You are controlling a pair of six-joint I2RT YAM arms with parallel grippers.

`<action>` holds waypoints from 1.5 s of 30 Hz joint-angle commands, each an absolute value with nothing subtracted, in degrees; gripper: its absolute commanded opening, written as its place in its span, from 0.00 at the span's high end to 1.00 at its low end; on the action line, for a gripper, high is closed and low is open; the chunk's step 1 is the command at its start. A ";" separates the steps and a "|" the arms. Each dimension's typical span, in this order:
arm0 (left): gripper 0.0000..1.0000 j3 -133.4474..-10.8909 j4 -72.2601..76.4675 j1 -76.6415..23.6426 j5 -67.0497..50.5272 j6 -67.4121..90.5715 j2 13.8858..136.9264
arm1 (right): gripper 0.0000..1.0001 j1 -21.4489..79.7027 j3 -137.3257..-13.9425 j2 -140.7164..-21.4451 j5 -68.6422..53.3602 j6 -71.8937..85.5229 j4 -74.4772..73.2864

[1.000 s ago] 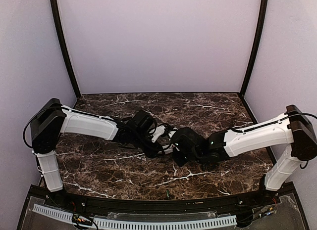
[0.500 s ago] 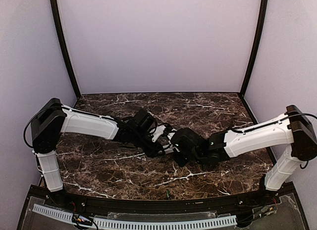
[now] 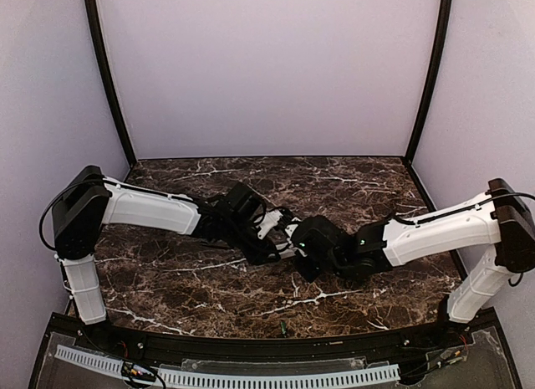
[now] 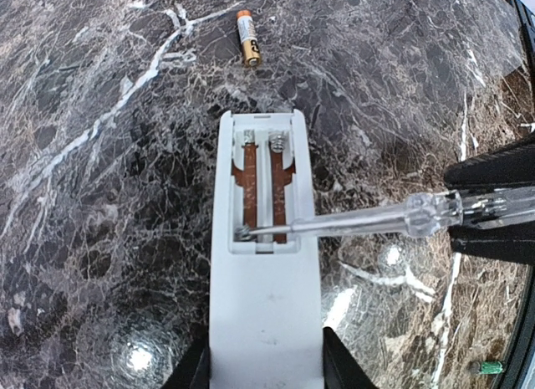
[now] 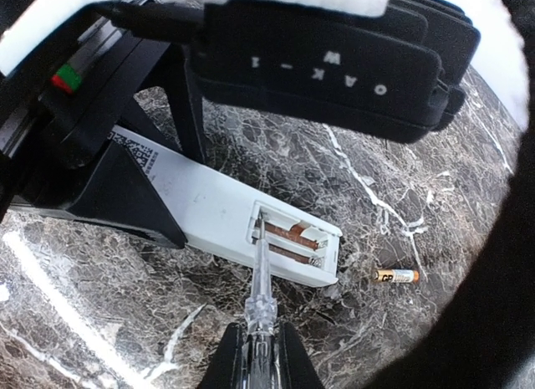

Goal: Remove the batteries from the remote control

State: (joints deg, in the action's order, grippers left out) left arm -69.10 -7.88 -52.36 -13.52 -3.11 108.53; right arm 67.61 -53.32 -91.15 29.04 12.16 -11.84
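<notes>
one battery out, tool in the open battery box

the remote control (image 4: 266, 314) is in the middle between the two arms, back side up, low over the dark stone table (image 4: 100, 155). i cannot tell if it rests on the table or hangs just above it. the left gripper (image 4: 266, 368) pinches its near end from both sides. the right gripper (image 5: 259, 355) is pressed tight on a thin clear tool (image 5: 260, 280). the tool's metal tip sits in a corner of the open battery box (image 4: 263, 188), at the end away from the springs.

the cover is off. both slots look bare, with only brown strips and little springs showing. one battery (image 4: 247, 38) lies on the table just past the far end of the remote, touching nothing. so i think the job is near its end, and the tool is in for a last dig or a last check.

next, the tip should lift out slowly and not scrape the springs. then the second battery has to be found.

i cannot see a second battery anywhere, and the cover is not in view either. from the top camera the arms hide almost all of the remote. the button side faces down, so it is hidden too
</notes>
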 commanded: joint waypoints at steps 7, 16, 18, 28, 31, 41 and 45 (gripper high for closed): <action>1.00 -71.72 -7.31 -53.70 -17.49 -5.91 106.68 | 1.00 64.42 -49.21 -85.93 31.49 11.01 -13.48; 1.00 -71.55 -7.59 -53.83 -12.44 -6.90 106.70 | 1.00 62.74 -46.69 -81.92 28.81 10.85 -14.49; 1.00 -71.48 -7.56 -54.21 -10.01 -7.56 106.70 | 1.00 62.17 -46.06 -80.33 27.03 10.90 -14.50; 1.00 -69.79 -6.33 -57.01 2.27 -12.39 106.28 | 1.00 60.91 -43.80 -75.63 20.57 10.41 -15.99; 1.00 -69.86 -6.45 -57.17 2.44 -12.58 106.26 | 1.00 60.70 -43.96 -75.12 20.44 10.78 -15.78; 1.00 -69.15 -5.70 -57.33 3.45 -12.27 105.13 | 1.00 60.64 -44.26 -71.02 21.84 12.05 -15.21; 1.00 -67.54 -4.07 -57.72 5.35 -12.85 103.18 | 1.00 60.58 -43.54 -69.02 23.23 12.74 -14.84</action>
